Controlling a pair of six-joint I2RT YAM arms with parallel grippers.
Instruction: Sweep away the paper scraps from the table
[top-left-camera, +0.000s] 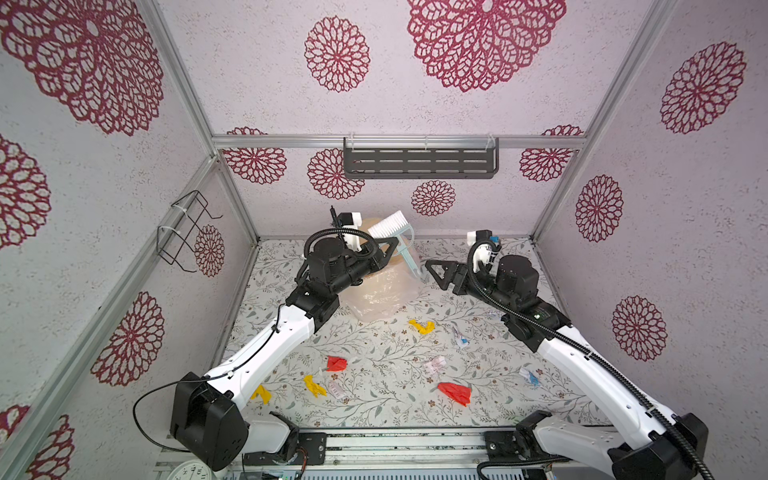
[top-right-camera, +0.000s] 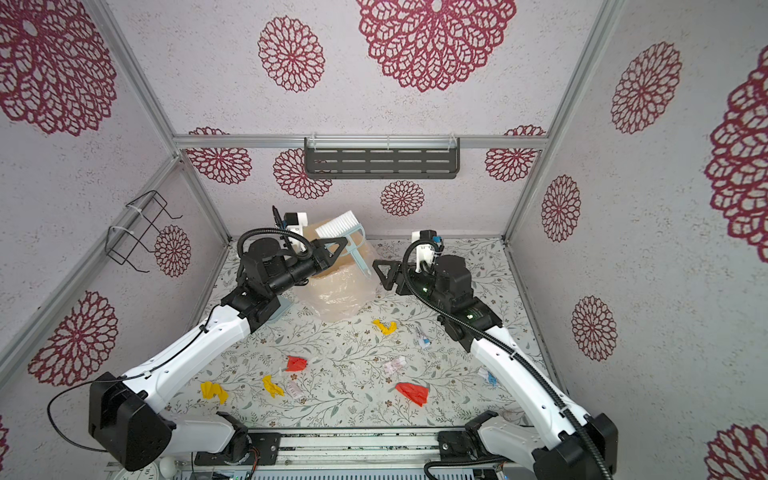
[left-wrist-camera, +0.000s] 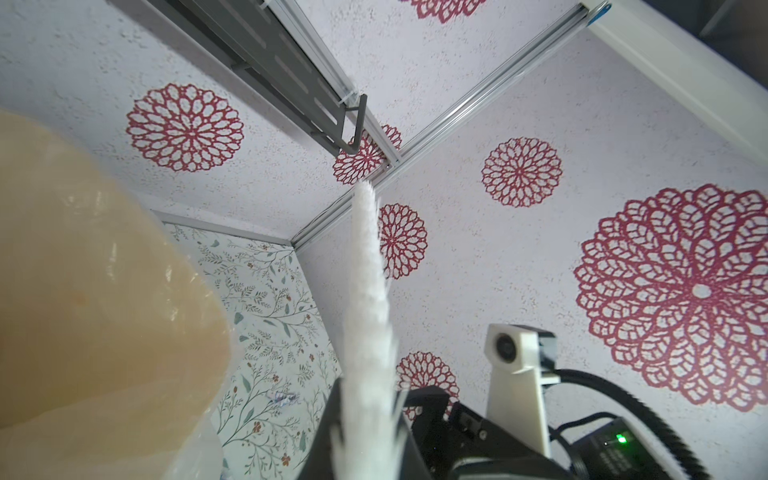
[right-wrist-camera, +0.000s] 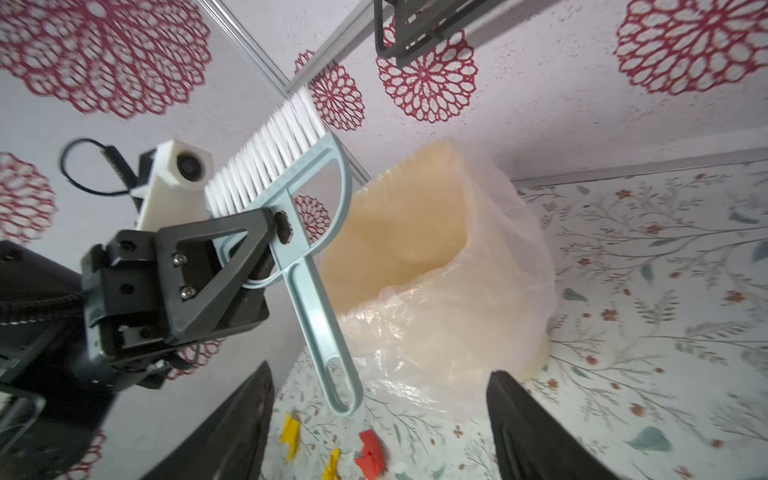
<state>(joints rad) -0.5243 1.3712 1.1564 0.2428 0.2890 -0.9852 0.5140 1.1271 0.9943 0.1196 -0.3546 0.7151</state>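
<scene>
Left gripper (top-left-camera: 392, 243) is clamped tight on the small pale brush (top-left-camera: 388, 224), pinching the blue frame where head meets handle, as the right wrist view shows plainly. Bristles point up toward the back wall and the handle hangs down over the bag-lined bin (top-left-camera: 382, 295). Right gripper (top-left-camera: 436, 272) stands just beside the handle's tip, jaws spread wide and holding nothing.

Paper scraps (top-left-camera: 455, 392) lie well apart from both claws, scattered over the near half of the table (top-left-camera: 386, 411): 3 yellow, 2 red and several white, some with blue marks. Nearest is a yellow scrap (top-left-camera: 422, 326) just in front of the bin.

Both arms reach forward from the near rail and bend inward, wrists raised, the claws close together above the bin. Under the left forearm a pale blue edge (top-right-camera: 282, 309) peeks out, possibly a dustpan, though too little shows to be sure.
</scene>
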